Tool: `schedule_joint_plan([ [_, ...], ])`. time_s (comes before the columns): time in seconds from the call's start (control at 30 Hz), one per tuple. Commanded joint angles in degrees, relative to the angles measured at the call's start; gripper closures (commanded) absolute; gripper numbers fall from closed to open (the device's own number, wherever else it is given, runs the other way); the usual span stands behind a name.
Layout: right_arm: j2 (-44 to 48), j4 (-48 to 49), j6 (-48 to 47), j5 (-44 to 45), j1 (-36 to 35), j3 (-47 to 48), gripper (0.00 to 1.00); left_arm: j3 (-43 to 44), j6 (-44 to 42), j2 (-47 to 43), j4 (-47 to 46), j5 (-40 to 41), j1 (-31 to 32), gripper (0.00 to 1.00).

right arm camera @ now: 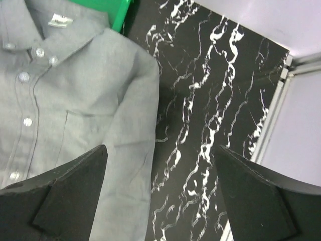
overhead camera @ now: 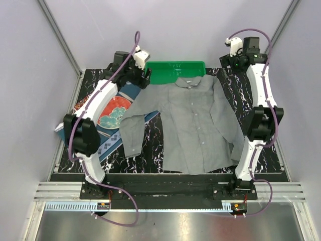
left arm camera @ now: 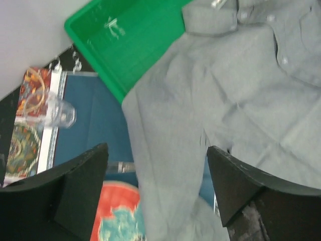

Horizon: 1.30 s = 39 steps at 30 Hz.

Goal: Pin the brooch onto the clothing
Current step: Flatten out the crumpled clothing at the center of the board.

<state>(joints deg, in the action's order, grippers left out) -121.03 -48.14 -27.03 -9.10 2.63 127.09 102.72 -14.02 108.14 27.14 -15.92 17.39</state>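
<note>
Shirt (overhead camera: 195, 125), grey, long-sleeved and buttoned, lies flat and face up at the centre of the black marbled desk (overhead camera: 241, 90), collar (overhead camera: 189, 80) toward 12 o'clock and hem toward 6 o'clock. I note a row of pale buttons (right arm camera: 23, 77) down the front. The collar touches the near rim of a green tray (overhead camera: 165, 73) at 12 o'clock. The sleeve at 9 o'clock is bent and drapes over a dark blue patterned placemat (overhead camera: 111, 142), just beside a red-and-teal round design printed on that mat.

Left tool (left arm camera: 156, 150) hangs at 11 o'clock above the shirt's shoulder and the tray corner; its jaws stand wide with nothing between them. A small clear plastic item (left arm camera: 57, 113) rests on the mat's patterned border; I cannot tell what it is.

Right tool (right arm camera: 160, 150) hangs at 1 o'clock above the other shoulder and the bare desk; its jaws are likewise wide and carry nothing.

I cannot pick out the brooch in any view.
</note>
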Motion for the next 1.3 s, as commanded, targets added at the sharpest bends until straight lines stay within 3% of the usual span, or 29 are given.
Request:
schedule_joint_plan([
  [0.0,11.2,-6.4,-4.7,-4.9,1.4,-1.2,0.07,-8.9,-4.3,-15.9,0.5,-6.5,-3.0,0.16],
  [0.2,19.7,-22.0,-7.3,-14.5,1.4,-13.4,0.06,-22.9,-12.4,-28.0,17.3,-9.2,-5.0,0.12],
  [0.37,32.3,-21.0,-6.6,-16.9,1.4,-33.1,0.05,-41.8,-13.3,-39.6,19.3,-5.2,-6.9,0.11],
  [0.47,36.0,-20.3,-5.9,-17.0,1.4,-39.6,0.05,-48.3,-13.3,-42.6,20.1,-1.0,-7.0,0.12],
  [0.67,37.5,-20.2,-5.0,-17.9,1.4,-42.8,0.05,-50.8,-7.0,-38.0,19.6,-0.2,-9.2,0.17],
  [0.87,36.6,-20.2,-5.9,-16.7,1.4,-41.6,0.05,-46.4,5.4,-29.0,20.2,-11.5,-10.8,0.19],
  [1.0,36.4,-20.9,-6.8,-15.7,1.4,-41.0,0.05,-49.0,13.0,-27.6,16.5,-8.8,-12.8,0.28],
  [1.1,37.0,-20.9,-7.2,-15.7,1.4,-40.9,0.05,-50.9,17.1,-29.5,13.4,-6.7,-14.0,0.26],
  [1.27,36.7,-20.5,-7.4,-14.6,1.4,-40.5,0.05,-53.8,20.5,-26.2,9.5,-10.0,-13.3,0.27],
])
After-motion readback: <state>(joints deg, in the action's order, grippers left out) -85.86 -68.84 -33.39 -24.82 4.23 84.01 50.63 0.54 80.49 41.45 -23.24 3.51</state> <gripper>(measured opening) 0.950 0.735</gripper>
